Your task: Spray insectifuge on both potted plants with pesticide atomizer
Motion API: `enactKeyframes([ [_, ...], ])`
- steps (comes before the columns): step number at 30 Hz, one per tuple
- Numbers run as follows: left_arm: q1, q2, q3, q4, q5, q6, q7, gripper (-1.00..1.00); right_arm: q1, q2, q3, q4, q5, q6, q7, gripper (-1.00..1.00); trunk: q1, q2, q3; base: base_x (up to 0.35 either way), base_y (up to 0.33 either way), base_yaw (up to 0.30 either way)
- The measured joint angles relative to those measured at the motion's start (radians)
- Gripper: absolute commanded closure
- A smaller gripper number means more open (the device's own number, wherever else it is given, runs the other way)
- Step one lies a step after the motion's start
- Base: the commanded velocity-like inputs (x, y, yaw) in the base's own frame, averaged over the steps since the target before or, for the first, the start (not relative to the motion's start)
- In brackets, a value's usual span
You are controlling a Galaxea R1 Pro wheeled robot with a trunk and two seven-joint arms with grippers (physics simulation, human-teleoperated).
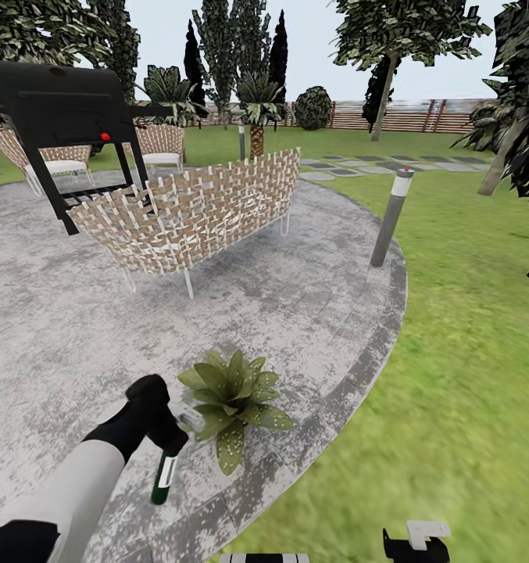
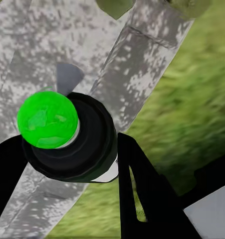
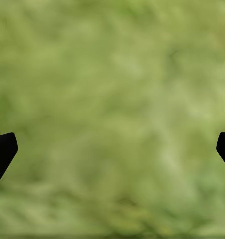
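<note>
Low in the left of the head view, the left gripper has its fingers clenched around the pesticide atomizer, which hangs just left of a potted plant on the grey patio. The right gripper's fingers are spread wide over blurred lawn.

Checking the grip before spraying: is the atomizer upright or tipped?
Roughly upright, dark end down: the pesticide atomizer hangs from the left pincer beside the potted plant.
</note>
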Motion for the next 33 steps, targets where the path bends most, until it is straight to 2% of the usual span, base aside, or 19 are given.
enactKeyframes([
  [6, 0.001, 0.001, -0.013, 0.007, -0.003, 0.002, 0.0, 1.0, 0.0, 0.005, 0.0, 0.001, 0.0, 0.002, -0.002, -1.0, 0.0, 0.0, 0.0, 0.0, 0.0, -0.114],
  [14, -0.001, -0.003, -0.009, -0.001, -0.002, 0.005, -0.002, 1.0, 0.0, -0.001, -0.004, 0.001, -0.003, 0.0, -0.003, -1.0, 0.0, 0.0, 0.0, -0.028, 0.022, -0.06],
  [23, -0.003, -0.009, -0.006, -0.001, -0.001, 0.014, -0.001, 1.0, 0.0, -0.002, -0.004, 0.001, -0.003, 0.001, -0.002, -1.0, 0.0, 0.0, 0.0, -0.125, 0.248, 0.0],
  [29, -0.002, -0.01, -0.004, 0.0, 0.007, 0.016, -0.002, 1.0, 0.0, -0.001, -0.004, 0.001, -0.003, 0.0, -0.003, -1.0, 0.0, 0.0, 0.0, 0.191, 0.262, -0.014],
  [33, -0.002, -0.009, 0.002, 0.0, 0.011, 0.014, -0.002, 1.0, 0.0, -0.001, -0.004, 0.001, -0.003, 0.0, -0.003, -1.0, 0.0, 0.0, 0.0, 0.231, 0.245, -0.229],
])
